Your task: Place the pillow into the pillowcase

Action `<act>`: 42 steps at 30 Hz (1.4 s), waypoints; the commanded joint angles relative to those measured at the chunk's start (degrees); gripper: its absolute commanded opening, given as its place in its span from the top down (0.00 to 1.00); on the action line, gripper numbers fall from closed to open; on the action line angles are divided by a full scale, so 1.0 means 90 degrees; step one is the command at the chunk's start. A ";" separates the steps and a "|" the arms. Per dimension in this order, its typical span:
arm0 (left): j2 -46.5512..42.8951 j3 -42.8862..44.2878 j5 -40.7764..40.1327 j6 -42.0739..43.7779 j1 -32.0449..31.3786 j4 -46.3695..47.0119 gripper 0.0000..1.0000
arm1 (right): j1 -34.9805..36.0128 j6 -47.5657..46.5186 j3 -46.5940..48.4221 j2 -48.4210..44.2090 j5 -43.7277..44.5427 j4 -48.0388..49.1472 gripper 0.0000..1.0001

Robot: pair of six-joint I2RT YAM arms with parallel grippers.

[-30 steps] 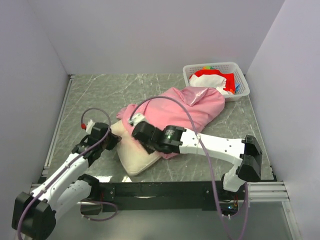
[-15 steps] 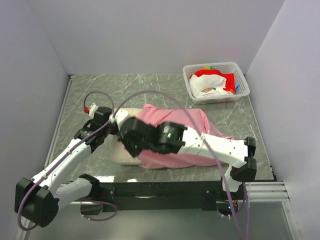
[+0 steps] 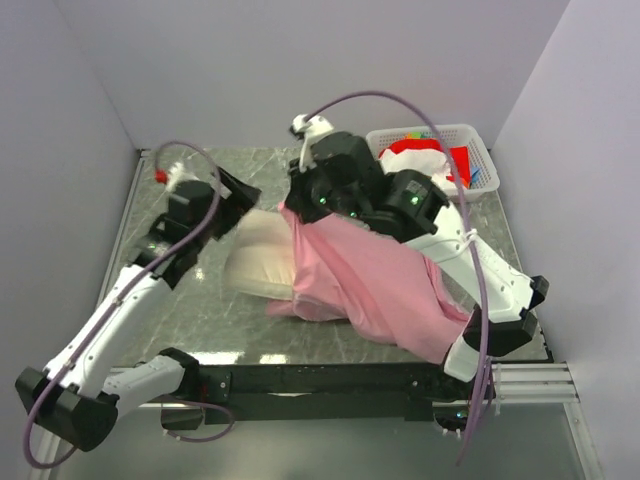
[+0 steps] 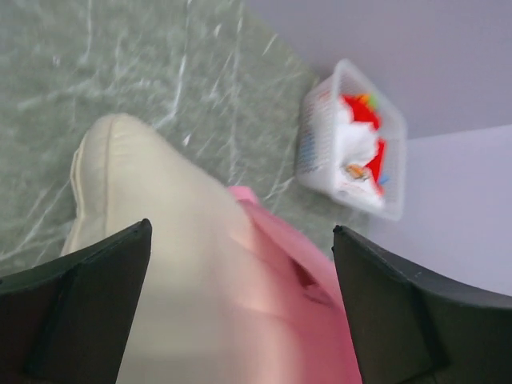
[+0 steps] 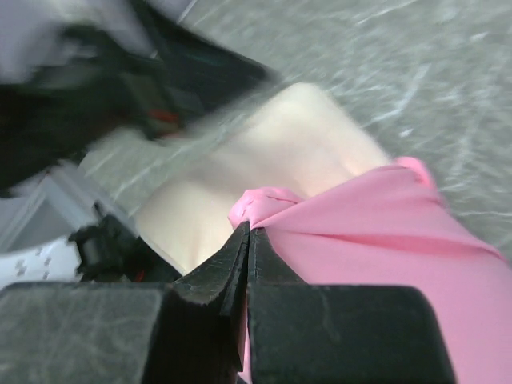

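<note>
The soft cream-white rectangular pillow (image 3: 258, 262) lies on the grey marbled desk (image 3: 230, 325), its end toward the right arm hidden by the thin pink fabric pillowcase (image 3: 370, 285). The right claw (image 5: 248, 232) is clenched on a bunched pillowcase edge. The left claw (image 4: 240, 272), blurred, hangs spread wide over the pillow, gripping nothing.

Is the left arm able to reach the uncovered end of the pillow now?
Probably yes: the left gripper hangs open over the bare end of the pillow, nothing between them. The pillowcase, pinched by the right gripper, covers only the rest.
</note>
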 commanded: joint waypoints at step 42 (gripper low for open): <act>0.1406 -0.1459 0.4315 -0.2004 0.1902 0.1725 0.10 | -0.1385 -0.0075 0.0013 -0.1445 0.0206 0.1081 1.00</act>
